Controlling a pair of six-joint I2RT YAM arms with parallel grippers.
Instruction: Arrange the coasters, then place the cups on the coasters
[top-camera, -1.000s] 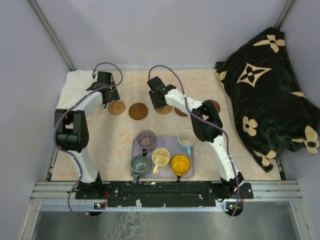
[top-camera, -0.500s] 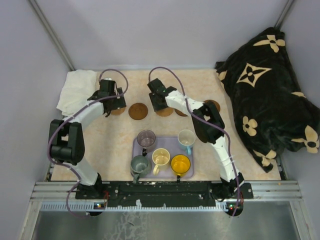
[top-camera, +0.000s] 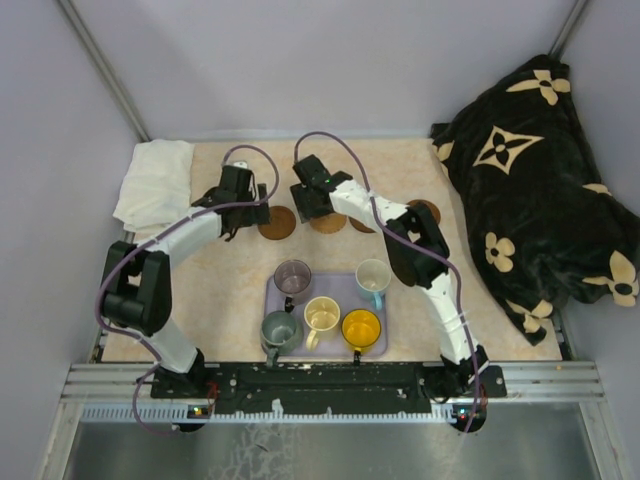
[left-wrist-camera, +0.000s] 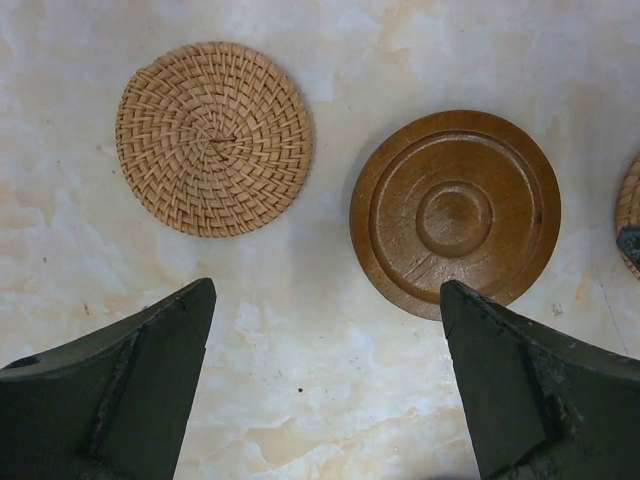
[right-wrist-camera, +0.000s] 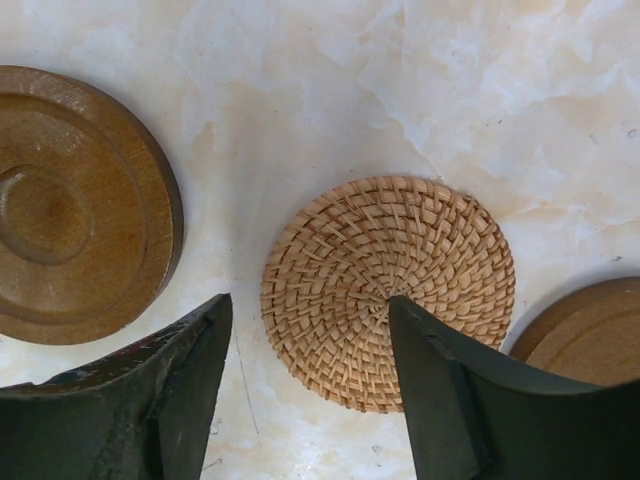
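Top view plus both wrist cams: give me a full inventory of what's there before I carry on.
table: one, beige marbled, under everything
tray: one, lavender, near middle of the table
coasters: five, two tan woven and three brown, in a row beyond the tray
cups: five, purple-grey, white with blue handle, cream, yellow-orange, grey-green, all on the tray
cloth: one, white, far left corner
blanket: one, black with cream flowers, right of the table
left gripper: one, black, open above the row's left end
right gripper: one, black, open above the row's middle
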